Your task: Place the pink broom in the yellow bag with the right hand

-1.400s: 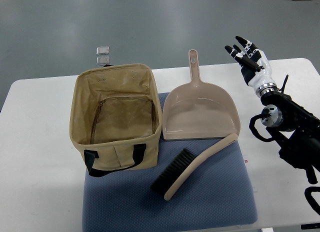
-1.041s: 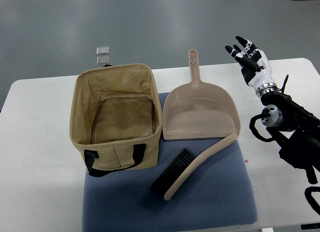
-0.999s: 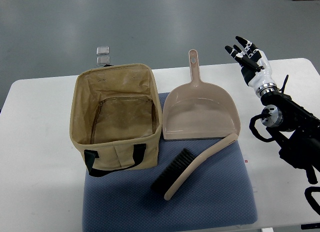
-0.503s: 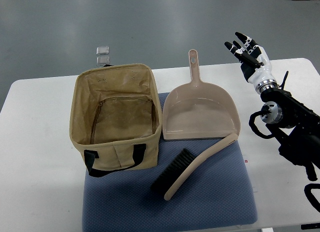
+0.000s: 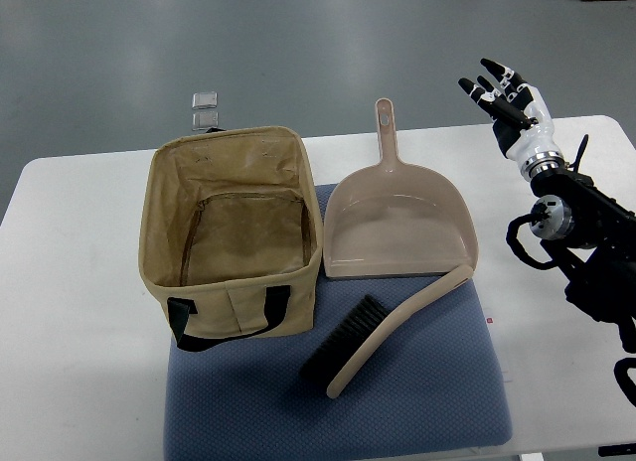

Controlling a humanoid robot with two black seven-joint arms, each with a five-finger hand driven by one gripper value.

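Fingers [image 5: 494,86] of right hand [image 5: 514,108] spread, holding nothing; best to reach down, grab pink broom [image 5: 383,327] by handle, drop in yellow bag [image 5: 231,238].

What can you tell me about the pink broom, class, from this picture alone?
The pink broom is a small hand brush, seemingly plastic, with a beige-pink curved handle and black bristles. It lies flat and diagonal on the blue mat, bristles toward the yellow bag, its handle tip at the dustpan's front edge. Nothing grips it; the open right hand is raised far off.
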